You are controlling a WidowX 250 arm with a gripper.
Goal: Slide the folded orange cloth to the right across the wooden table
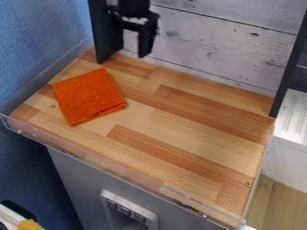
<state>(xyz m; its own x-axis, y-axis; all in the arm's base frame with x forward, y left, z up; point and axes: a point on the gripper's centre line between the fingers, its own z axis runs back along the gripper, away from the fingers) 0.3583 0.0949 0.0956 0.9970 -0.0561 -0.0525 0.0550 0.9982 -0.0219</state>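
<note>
Orange cloth [90, 96] lies on the striped wooden top [192, 130], toward its left rear, one corner just below the foot of the black left post [105, 33]. The gripper [144, 40] hangs above the back edge, its upper part cut off by the view's top edge and its dark form hard to separate from the post beside it. Its jaws are spread. The cloth is the nearest loose thing to it, a little apart, lower and to the image's left. A yellow thing [28, 225] at the bottom left corner is cut off, as is the white ribbed surface [296, 117] at the right.

A see-through rim [90, 157] borders the front; whitewashed planks [221, 45] stand behind, a blue wall [36, 40] at the left. From the cloth, boards run on to the right post [289, 67] and forward to the rim. Count: one cloth, one gripper, two posts.
</note>
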